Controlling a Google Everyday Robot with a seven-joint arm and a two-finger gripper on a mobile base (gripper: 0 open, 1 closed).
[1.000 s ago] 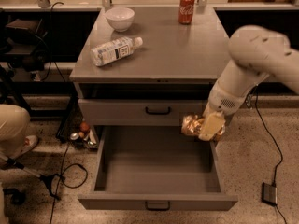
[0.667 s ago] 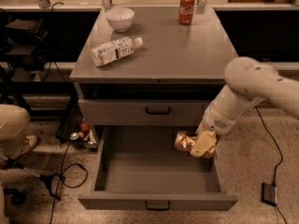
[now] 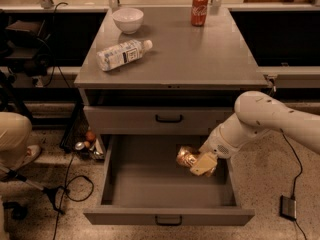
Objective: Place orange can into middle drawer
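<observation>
The bent arm [image 3: 260,120] reaches down, its gripper [image 3: 198,164] clasping the orange can [image 3: 185,157] inside the middle drawer [image 3: 125,217]

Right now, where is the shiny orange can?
In the camera view, the orange can is in the gripper, at the right side of the open middle drawer.

The wide grey metal drawer [image 3: 167,215] is standing pulled out, its left and middle floor lying bare and open from above. The tan two-finger gripper [image 3: 200,163] is hanging over its right rear part, clamping the creased golden-orange metal can [image 3: 186,157], while the thick white arm [image 3: 260,121] is crossing the right wall. The closed grey upper drawer front [image 3: 130,120] is bounding the space behind.
</observation>
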